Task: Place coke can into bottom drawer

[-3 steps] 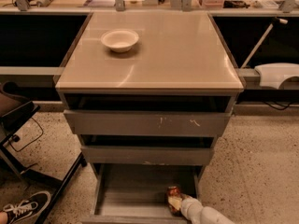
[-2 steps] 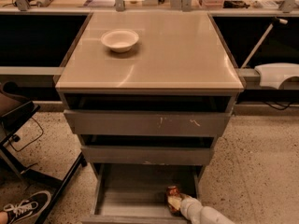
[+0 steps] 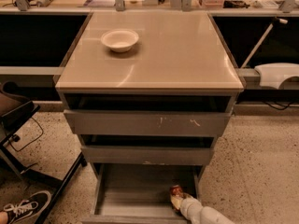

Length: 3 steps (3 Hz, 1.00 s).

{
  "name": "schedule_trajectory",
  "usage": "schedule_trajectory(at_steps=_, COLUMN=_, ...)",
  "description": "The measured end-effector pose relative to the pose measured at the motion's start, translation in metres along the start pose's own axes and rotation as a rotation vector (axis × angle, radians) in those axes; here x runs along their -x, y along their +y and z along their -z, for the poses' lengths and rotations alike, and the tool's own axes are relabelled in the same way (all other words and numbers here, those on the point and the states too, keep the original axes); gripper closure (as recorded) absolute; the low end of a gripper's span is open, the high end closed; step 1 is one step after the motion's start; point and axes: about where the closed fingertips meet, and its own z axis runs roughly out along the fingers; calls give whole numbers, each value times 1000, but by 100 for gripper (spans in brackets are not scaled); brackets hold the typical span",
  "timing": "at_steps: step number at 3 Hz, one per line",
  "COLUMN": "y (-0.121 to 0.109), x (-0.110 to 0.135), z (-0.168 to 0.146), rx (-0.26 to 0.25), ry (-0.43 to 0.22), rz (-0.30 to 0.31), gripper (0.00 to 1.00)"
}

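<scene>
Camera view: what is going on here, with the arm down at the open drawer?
A robot arm reaches in from the lower right. Its gripper is inside the open bottom drawer, near the front right corner, right beside the can. The can is within the drawer, close to its right wall; whether it is released cannot be told. A bowl sits on the cabinet top.

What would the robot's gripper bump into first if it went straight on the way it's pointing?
The coke can, sitting right at the tip of the gripper, near the front of the bottom drawer. Depth is unclear, but nothing else looks nearer.
</scene>
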Motion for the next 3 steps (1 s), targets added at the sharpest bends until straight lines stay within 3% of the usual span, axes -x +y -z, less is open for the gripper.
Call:
schedule_trajectory(at_steps=1, y=0, x=0, z=0, rx=0, ry=0, rz=0, gripper=11)
schedule_trajectory(at_steps=2, y=0, x=0, z=0, rx=0, ry=0, rz=0, gripper=0)
schedule_trajectory(at_steps=3, y=0, x=0, z=0, rx=0, ry=0, rz=0, gripper=0)
